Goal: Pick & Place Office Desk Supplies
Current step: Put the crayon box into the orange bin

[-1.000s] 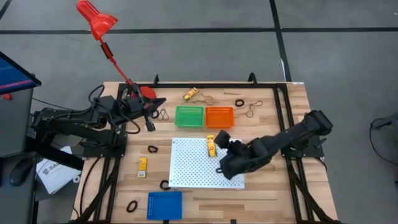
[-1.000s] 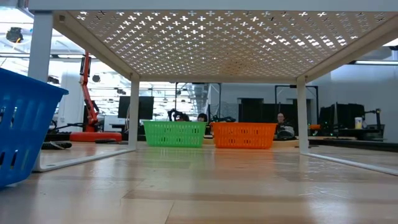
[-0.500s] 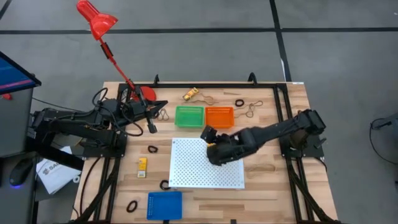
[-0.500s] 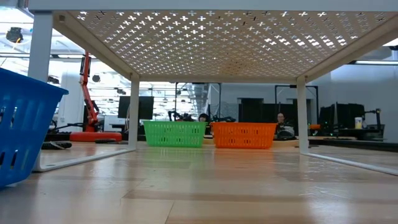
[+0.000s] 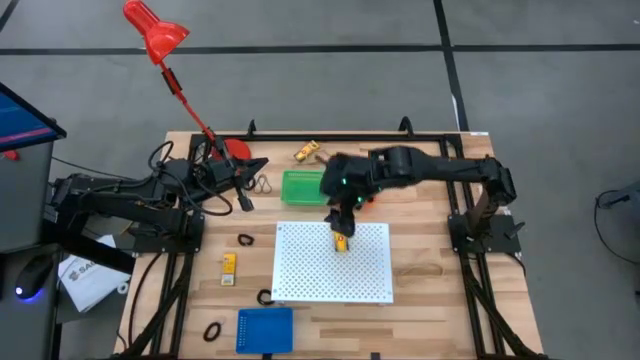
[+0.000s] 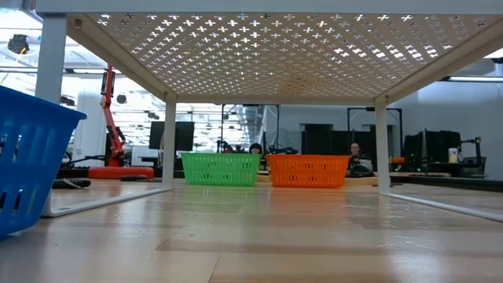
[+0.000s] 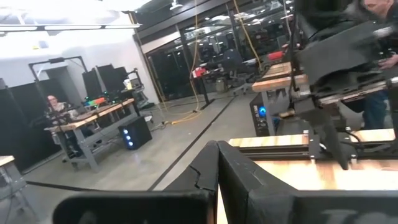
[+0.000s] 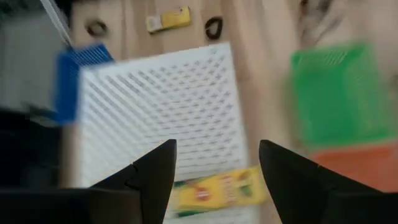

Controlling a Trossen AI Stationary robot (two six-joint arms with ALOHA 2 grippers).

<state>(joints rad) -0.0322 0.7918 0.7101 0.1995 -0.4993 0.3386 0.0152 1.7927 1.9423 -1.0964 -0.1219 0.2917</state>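
Jaws of the right gripper (image 5: 343, 222) stand spread wide with nothing between them; in the right wrist view the two dark fingers (image 8: 155, 177) frame a yellow box (image 8: 221, 190) lying on the white perforated board (image 8: 155, 106), apart from both. From above, that arm reaches across from the right side of the table, its gripper hanging over the board's far edge, just beside the green tray (image 5: 303, 186) and in front of the orange tray (image 5: 362, 190), which the arm largely covers. The yellow box (image 5: 341, 240) lies on the board (image 5: 330, 270) directly under the gripper.

Left gripper (image 5: 243, 195) is clenched shut and holds nothing. It rests at the far left of the table, near the base of the red lamp (image 5: 155, 30), with a tan rubber band (image 5: 262, 184) lying just beside its tip.

Other supplies are scattered on the wooden table (image 5: 440, 220):
- a second yellow box (image 5: 306, 152) at the far edge, behind the green tray;
- a small yellow block (image 5: 229, 264) left of the board;
- black rings (image 5: 245, 240) left of the board, with more toward the near edge;
- a rubber band (image 5: 420, 270) right of the orange tray.

A blue tray (image 5: 265, 329) stands at the near edge. The low view shows the green tray (image 6: 221, 168) and orange tray (image 6: 308, 170) side by side beneath the raised board.
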